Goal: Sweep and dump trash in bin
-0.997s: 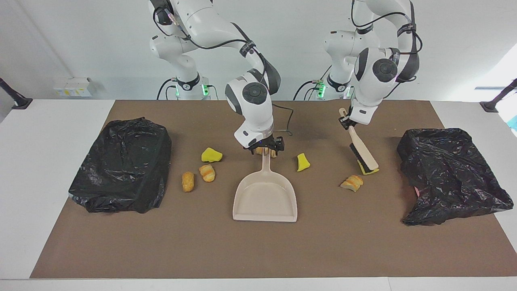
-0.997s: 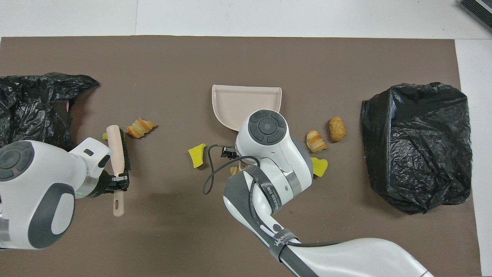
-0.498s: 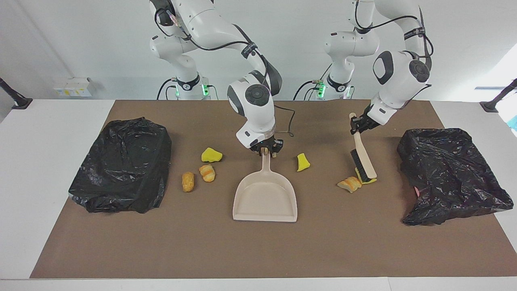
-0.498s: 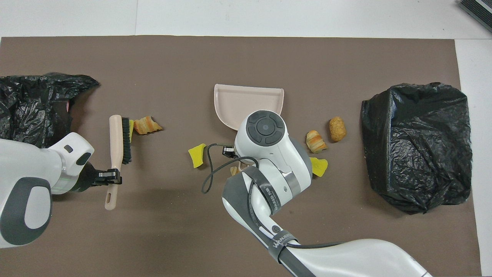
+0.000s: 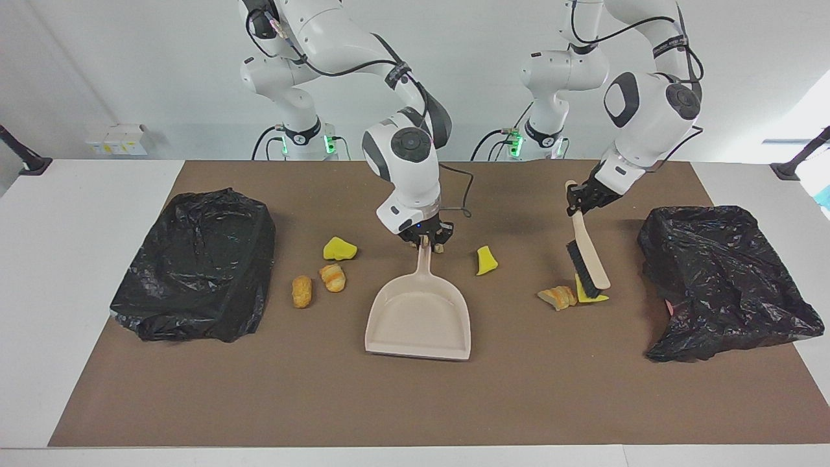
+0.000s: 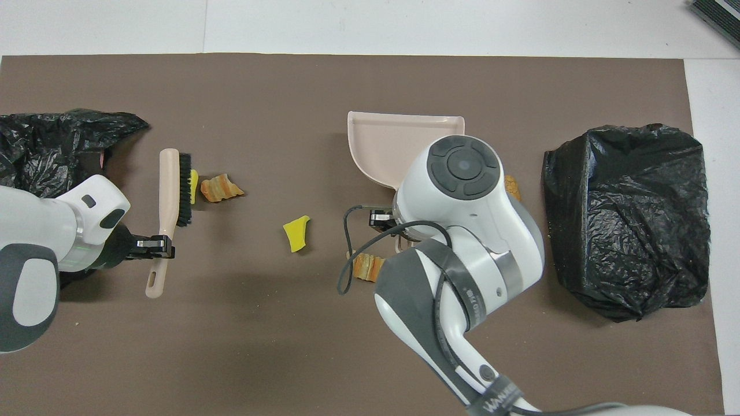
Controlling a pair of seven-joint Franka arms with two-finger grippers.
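The beige dustpan (image 5: pixel 418 318) (image 6: pixel 399 144) is held up over mid-mat, and my right gripper (image 5: pixel 425 241) is shut on the end of its handle. A pastry scrap (image 6: pixel 367 267) sits by that handle. My left gripper (image 5: pixel 577 201) (image 6: pixel 153 247) is shut on the handle of the brush (image 5: pixel 587 259) (image 6: pixel 170 196). Its bristles hover by a yellow chunk (image 5: pixel 591 295) (image 6: pixel 195 185), with a pastry piece (image 5: pixel 557 298) (image 6: pixel 219 188) beside it. A yellow wedge (image 5: pixel 486 260) (image 6: pixel 296 232) lies between brush and pan. Toward the right arm's end lie a yellow chunk (image 5: pixel 340 248), a pastry (image 5: pixel 332 277) and a nugget (image 5: pixel 301 291).
A black-bagged bin (image 5: pixel 194 263) (image 6: pixel 624 219) stands at the right arm's end of the brown mat. Another black bag (image 5: pixel 720 279) (image 6: pixel 52 150) lies at the left arm's end. A thin cable hangs from the right wrist beside the pan's handle.
My right gripper has shut on the dustpan's handle and shifted the pan slightly toward the right arm's end. The left gripper has swept the brush, pushing the yellow chunk and pastry away from the robots.
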